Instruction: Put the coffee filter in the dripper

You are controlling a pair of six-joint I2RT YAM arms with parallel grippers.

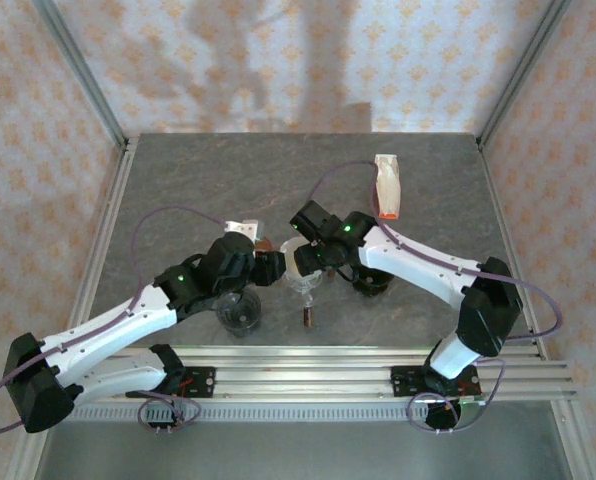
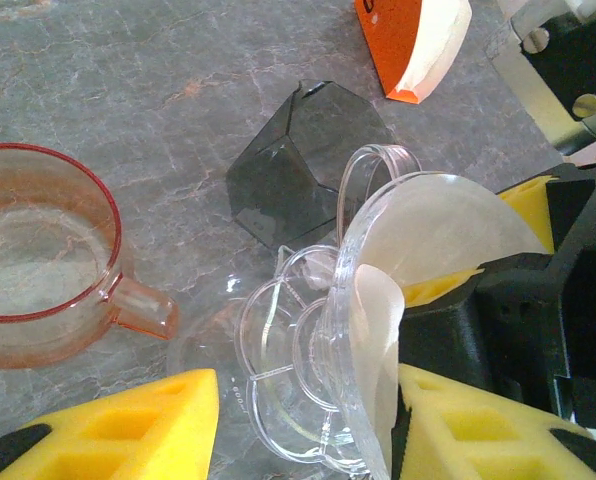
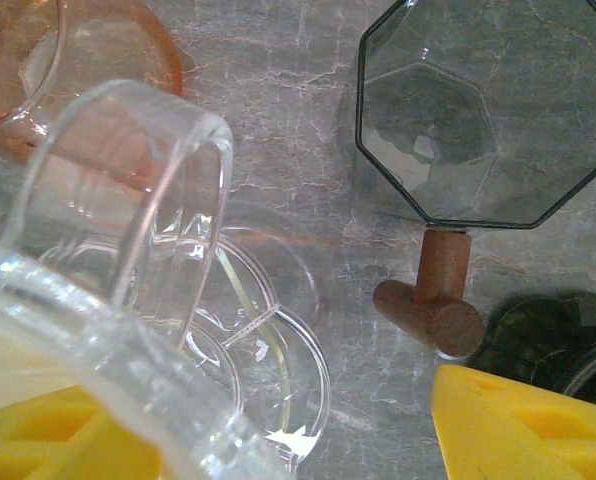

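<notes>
1. Top external: the two arms meet over the middle of the grey table (image 1: 198, 170); the left gripper (image 1: 270, 267) and the right gripper (image 1: 314, 256) flank the clear dripper (image 1: 304, 272); an orange-and-white filter pack (image 1: 387, 188) lies well apart, toward the far right.
2. Left wrist: the dripper is upright but seen at a slant, scalloped base to the left and rim to the right; the white coffee filter (image 2: 428, 230) sits inside its cone, with one edge folded down along the rim.
3. The left gripper's yellow fingers (image 2: 138, 425) stand apart with the dripper between them; the right-hand one is just beside the rim and the filter; whether they pinch the glass I cannot tell.
4. Right wrist: the right gripper's jaws are spread; one yellow pad (image 3: 38, 440) shows through the dripper's rim; the other is bare and apart from the dripper, near a wooden handle (image 3: 433, 300).
5. A pink cup (image 2: 38, 260) stands on the table left of the dripper; a smoky octagonal vessel (image 2: 288, 170) stands just beyond the dripper's looped handle; the wooden handle joins that vessel's edge.
</notes>
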